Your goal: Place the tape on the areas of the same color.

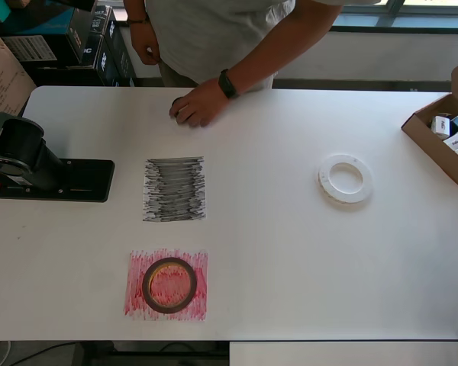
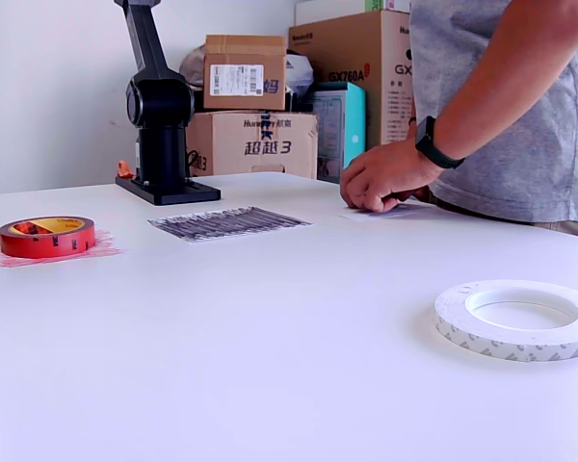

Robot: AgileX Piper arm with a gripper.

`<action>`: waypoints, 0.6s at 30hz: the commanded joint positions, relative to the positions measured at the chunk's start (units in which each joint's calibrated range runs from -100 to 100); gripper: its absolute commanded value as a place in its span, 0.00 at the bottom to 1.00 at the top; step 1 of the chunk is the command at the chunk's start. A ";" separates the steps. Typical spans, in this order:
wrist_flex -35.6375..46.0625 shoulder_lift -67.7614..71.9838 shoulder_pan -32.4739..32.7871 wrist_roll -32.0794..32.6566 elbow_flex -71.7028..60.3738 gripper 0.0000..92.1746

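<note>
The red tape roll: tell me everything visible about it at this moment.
The red tape roll is a flat ring, red-brown outside with a gold inner rim. It lies on its side on the red scribbled patch, fully inside its edges, and the scribble shows through its hole. Nothing else touches it; the person's hand is far off.

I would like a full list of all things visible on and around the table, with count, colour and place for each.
red tape roll: one, red-brown, lying on the red patch
white tape roll: one, white, on bare table, overhead view's right
black patch: one, black-grey, table centre, nothing on it
open cardboard box: one, brown, right edge in the overhead view
stacked boxes: several, brown and teal, behind the table
person's hand: one, resting on the far edge, covering something dark
robot arm base: one, black, overhead view's left; gripper not visible
</note>
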 commanded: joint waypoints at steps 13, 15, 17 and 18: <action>5.46 -0.68 1.04 9.31 2.30 0.00; 5.46 -0.68 1.04 9.31 3.48 0.00; 5.46 -0.68 0.88 9.31 4.02 0.00; 5.46 -0.68 0.88 9.31 4.02 0.00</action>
